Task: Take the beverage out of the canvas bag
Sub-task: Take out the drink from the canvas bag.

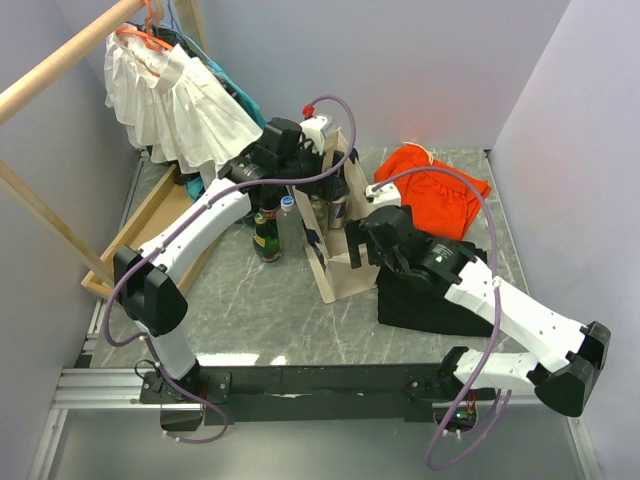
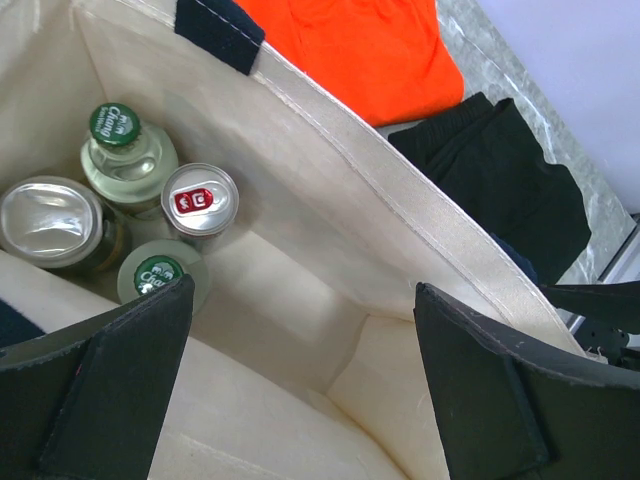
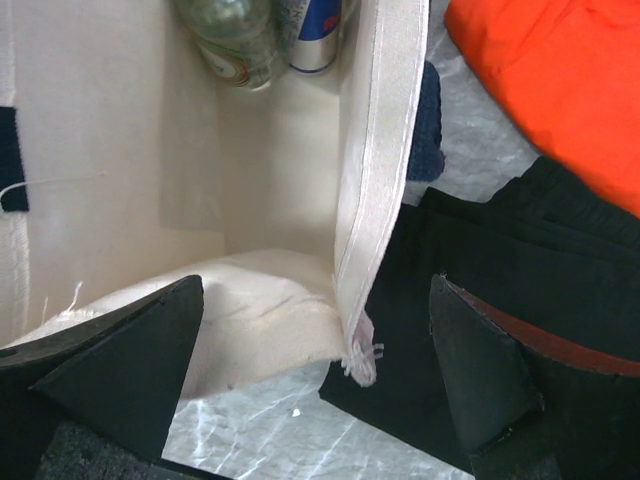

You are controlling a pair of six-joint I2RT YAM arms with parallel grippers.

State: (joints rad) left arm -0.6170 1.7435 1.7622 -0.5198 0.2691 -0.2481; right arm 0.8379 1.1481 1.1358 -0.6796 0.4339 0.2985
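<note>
The beige canvas bag (image 1: 336, 272) stands upright mid-table. My left gripper (image 1: 322, 170) hovers over its open mouth; in the left wrist view that gripper (image 2: 302, 290) is open, with only the bag's bare inside between its fingers. Down in the bag (image 2: 330, 190) stand beverages: two green-capped bottles (image 2: 125, 128) (image 2: 158, 272), a red-tabbed can (image 2: 200, 198) and a silver-topped can (image 2: 50, 222). My right gripper (image 1: 362, 236) is at the bag's right side. In its own view the right gripper (image 3: 315, 283) is open and straddles the bag's side wall (image 3: 385, 170) without pinching it.
A green bottle (image 1: 266, 236) and a clear bottle (image 1: 289, 222) stand on the table left of the bag. An orange cloth (image 1: 432, 185) lies back right, a black cloth (image 1: 430, 300) right of the bag. White garments (image 1: 170, 90) hang at back left over a wooden frame (image 1: 150, 215).
</note>
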